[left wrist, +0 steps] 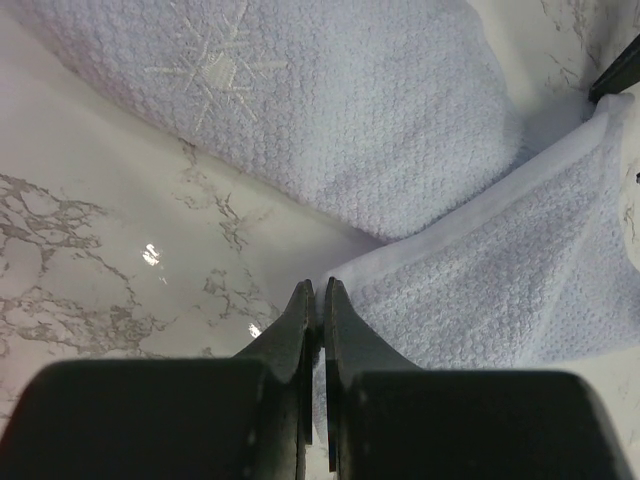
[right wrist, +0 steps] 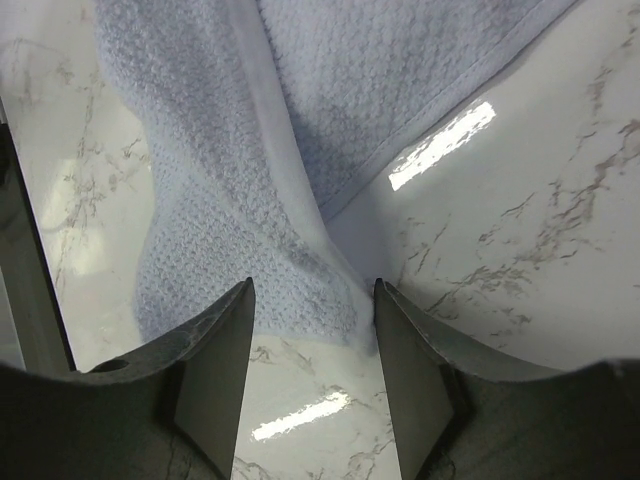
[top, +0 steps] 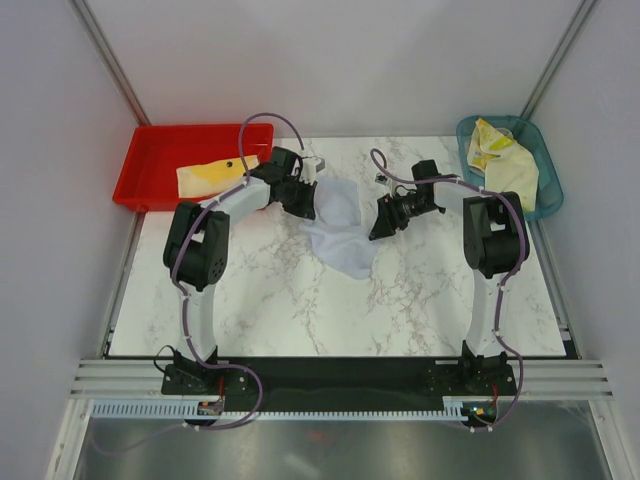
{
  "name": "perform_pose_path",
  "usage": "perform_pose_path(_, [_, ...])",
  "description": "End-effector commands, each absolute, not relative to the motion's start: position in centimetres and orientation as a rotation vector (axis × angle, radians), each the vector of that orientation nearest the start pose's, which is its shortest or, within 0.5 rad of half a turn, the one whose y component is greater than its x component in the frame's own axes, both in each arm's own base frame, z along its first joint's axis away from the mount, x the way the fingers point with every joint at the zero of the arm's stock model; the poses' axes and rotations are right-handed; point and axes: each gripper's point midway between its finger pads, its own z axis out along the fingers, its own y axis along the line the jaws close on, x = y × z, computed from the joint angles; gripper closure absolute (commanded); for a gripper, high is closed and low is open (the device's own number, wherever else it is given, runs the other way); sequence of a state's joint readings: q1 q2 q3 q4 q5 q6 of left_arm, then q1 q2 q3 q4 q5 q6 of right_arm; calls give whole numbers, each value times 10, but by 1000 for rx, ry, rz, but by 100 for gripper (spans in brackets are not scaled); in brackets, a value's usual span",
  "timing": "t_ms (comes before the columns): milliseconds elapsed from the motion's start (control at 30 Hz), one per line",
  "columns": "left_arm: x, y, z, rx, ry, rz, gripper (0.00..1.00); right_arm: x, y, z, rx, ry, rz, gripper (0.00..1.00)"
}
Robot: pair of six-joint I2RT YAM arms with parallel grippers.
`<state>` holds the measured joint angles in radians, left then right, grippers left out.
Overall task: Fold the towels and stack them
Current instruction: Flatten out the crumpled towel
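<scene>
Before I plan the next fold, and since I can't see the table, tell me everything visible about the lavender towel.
The lavender towel is pale, waffle-textured cloth with a smooth hem and a stitched snowflake. It lies crumpled, partly doubled over, mid marble table. The left fingers pinch its hem; the open right fingers straddle a corner without gripping.

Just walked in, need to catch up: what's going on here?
Towel folding. A pale blue towel lies rumpled in the middle of the marble table. The left gripper is shut on its hem; the right gripper is open around a corner, not yet gripping. One folded cream towel lies in the red tray, and more towels wait crumpled in the teal basket.
</scene>
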<state>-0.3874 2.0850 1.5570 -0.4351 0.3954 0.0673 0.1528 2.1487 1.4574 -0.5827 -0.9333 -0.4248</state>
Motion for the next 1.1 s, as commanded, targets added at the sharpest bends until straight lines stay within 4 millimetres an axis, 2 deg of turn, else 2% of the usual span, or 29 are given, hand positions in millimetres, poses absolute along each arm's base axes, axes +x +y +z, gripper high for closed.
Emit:
perform_pose_path(0, [453, -248, 68, 750, 2349, -598, 98, 367, 191, 21, -919, 2350, 1250, 41])
perform_pose_path(233, [454, -252, 70, 740, 2347, -623, 98, 371, 185, 20, -882, 2404, 1175, 49])
perform_pose_path(500, [452, -251, 65, 733, 2363, -626, 98, 369, 181, -1, -825, 2481, 1021, 62])
perform_pose_path(633, [452, -252, 64, 723, 2368, -630, 98, 371, 176, 2, -801, 2490, 949, 69])
perform_pose_path(767, [454, -253, 64, 711, 2365, -636, 98, 366, 176, -1, -799, 2494, 918, 78])
perform_pose_path(867, [454, -254, 64, 701, 2369, -646, 98, 361, 177, -2, -782, 2495, 908, 93])
perform_pose_path(900, [453, -255, 66, 696, 2367, -648, 98, 362, 177, 1, -755, 2489, 895, 100])
perform_pose_path(967, [453, -255, 69, 688, 2363, -645, 98, 369, 179, 18, -730, 2415, 864, 100])
perform_pose_path(1000, [454, -255, 79, 678, 2345, -649, 98, 373, 179, 27, -713, 2390, 851, 100])
perform_pose_path(1033, [453, -256, 85, 674, 2336, -659, 98, 379, 181, 49, -650, 2355, 823, 100])
perform_pose_path(1067, [452, -257, 91, 666, 2326, -670, 98, 387, 178, 57, -617, 2322, 769, 100])
